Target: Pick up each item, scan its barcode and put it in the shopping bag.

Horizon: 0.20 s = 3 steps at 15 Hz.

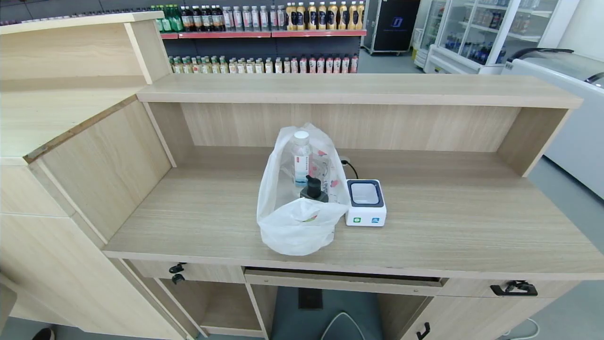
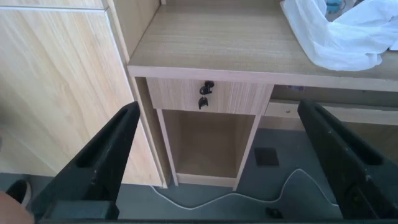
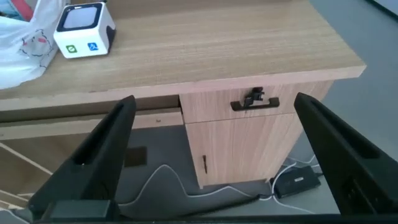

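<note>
Black left fingers splayed; crumpled plastic bag, boxy scanner.

Light wood checkout counter here, with a raised ledge running along the far side at 12 o'clock and a taller side unit at 9 to 10. Behind it, red-edged shelves packed with bottled drinks (two rows, at least). Glass-door fridges sit at 1 o'clock, a white chest freezer at 2 to 3. Grey floor, a drawer with a black handle at 5, bright even light.
</note>
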Available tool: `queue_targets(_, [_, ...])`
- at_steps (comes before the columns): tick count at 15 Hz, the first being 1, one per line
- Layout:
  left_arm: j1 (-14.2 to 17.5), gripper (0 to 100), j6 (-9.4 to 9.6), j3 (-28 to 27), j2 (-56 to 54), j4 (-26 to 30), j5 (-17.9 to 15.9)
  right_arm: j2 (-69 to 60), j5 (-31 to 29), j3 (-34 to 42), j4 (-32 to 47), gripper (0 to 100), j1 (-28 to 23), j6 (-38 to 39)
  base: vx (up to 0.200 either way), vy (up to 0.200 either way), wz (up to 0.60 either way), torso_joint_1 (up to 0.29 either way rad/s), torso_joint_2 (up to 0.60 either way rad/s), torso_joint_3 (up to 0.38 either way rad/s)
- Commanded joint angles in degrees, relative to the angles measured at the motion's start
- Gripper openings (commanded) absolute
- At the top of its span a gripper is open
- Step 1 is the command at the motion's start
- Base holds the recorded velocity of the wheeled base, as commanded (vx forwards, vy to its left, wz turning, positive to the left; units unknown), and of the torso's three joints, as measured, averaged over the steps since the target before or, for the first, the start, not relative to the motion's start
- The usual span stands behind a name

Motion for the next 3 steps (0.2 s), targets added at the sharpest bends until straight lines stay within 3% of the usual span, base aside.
queue_targets(1, [0.01, 100, -0.01, -0.01, 0.0, -0.01, 0.02, 0.11, 0.0, 0.0, -0.04, 100, 0.0, -0.07, 0.0, 0.0, 0.0, 0.0, 0.0, 0.0])
queue_targets(3, [0.01, 100, -0.01, -0.01, 0.0, -0.01, 0.02, 0.11, 0.0, 0.0, -0.04, 100, 0.0, -0.16, 0.0, 0.0, 0.0, 0.0, 0.0, 0.0])
